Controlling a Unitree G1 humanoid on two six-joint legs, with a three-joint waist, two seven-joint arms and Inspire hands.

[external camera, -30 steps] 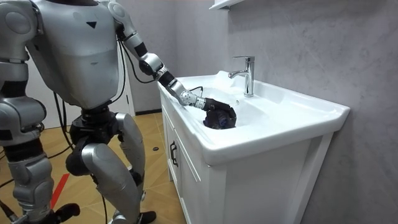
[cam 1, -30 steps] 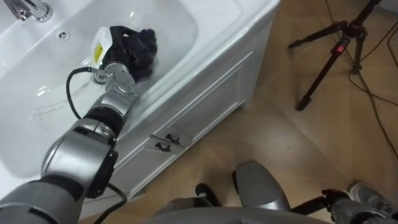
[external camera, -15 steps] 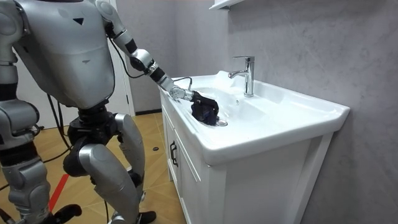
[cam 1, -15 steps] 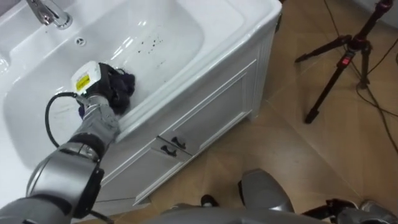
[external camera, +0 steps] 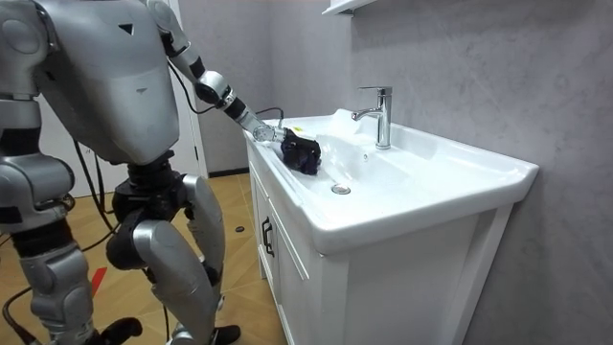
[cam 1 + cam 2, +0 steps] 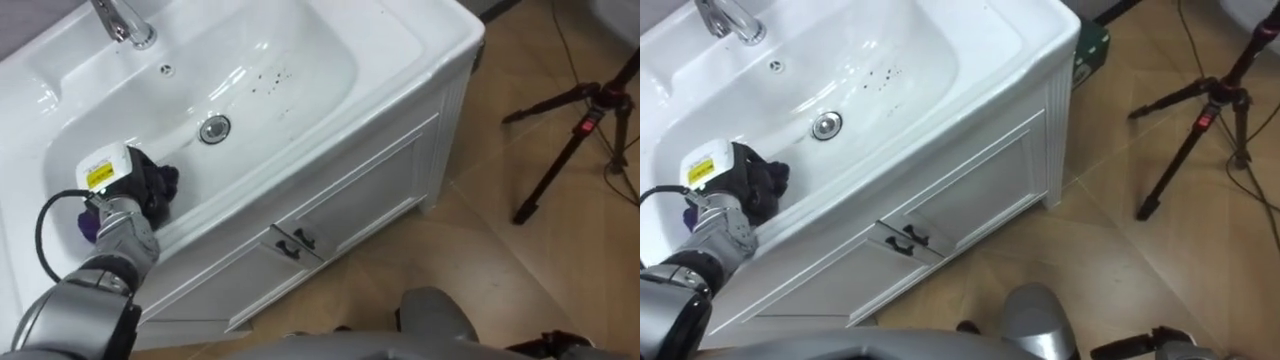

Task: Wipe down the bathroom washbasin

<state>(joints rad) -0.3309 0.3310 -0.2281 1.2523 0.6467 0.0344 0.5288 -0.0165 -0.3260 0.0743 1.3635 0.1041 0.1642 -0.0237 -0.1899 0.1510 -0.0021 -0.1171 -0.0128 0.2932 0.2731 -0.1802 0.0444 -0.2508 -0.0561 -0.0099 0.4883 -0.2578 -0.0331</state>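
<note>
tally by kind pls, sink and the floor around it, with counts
basin: 1
faucet: 1
drain: 1
cloth: 1
cabinet handles: 2
tripod: 1
Total: 7

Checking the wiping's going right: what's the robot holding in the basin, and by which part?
Its left hand holds a dark cloth, bunched under the fingers at the basin's left end; which part of it cannot be told.

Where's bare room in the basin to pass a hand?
Free: bowl right of the drain, up to the right rim of the basin. Crowded: left end by the front rim, where the left hand grips the cloth; tap guards the back edge.
</note>
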